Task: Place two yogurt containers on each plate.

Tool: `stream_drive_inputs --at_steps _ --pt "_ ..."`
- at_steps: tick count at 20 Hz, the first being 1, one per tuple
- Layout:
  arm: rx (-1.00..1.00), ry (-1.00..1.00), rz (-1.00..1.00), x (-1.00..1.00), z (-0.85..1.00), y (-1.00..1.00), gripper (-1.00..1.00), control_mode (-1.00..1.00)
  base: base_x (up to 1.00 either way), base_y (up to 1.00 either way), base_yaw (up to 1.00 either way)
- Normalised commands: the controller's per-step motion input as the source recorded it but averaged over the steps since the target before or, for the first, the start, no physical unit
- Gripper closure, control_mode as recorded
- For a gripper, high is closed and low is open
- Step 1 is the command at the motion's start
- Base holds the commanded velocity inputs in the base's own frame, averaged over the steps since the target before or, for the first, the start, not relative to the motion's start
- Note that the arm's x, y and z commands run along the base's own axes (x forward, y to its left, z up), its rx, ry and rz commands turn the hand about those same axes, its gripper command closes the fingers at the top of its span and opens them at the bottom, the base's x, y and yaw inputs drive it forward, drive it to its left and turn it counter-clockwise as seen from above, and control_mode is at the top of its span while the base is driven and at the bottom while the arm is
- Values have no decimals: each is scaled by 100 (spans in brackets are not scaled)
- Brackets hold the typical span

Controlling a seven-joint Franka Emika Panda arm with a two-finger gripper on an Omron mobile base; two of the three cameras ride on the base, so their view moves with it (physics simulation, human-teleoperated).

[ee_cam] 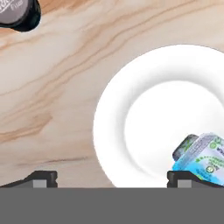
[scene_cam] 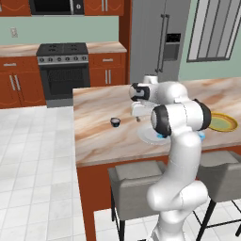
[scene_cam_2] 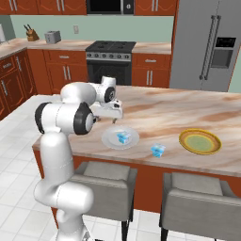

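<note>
Yogurt containers: one light blue cup lies tilted on the white plate, off to the gripper's right, not directly below it. In the hand view this cup sits at the plate's inner area, just beyond the right fingertip, not between the fingertips. The gripper is wide open and holds nothing; it hangs above the near-left part of the white plate.

A second light blue cup stands on the surface to the gripper's right, between the two plates and off both. The dark cup stands on the surface to the gripper's left, apart from the white plate; in the hand view the dark cup appears at the top left corner, well clear of the plate rim.

The yellow-rimmed plate lies farther to the gripper's right, beyond the second light blue cup, and carries no cup. In the left base view the arm hides most of the white plate.
</note>
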Motion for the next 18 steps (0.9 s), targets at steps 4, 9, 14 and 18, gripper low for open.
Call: stream_drive_inputs --at_steps 4,9,14,18 --pt "0 0 57 34 0 71 -100 -100 0 0 0" --pt "0 -2 51 29 0 54 -100 -100 0 0 0" --pt "6 0 28 31 -2 39 -100 -100 0 0 0" --pt "4 0 14 20 -11 35 -100 -100 0 0 0"
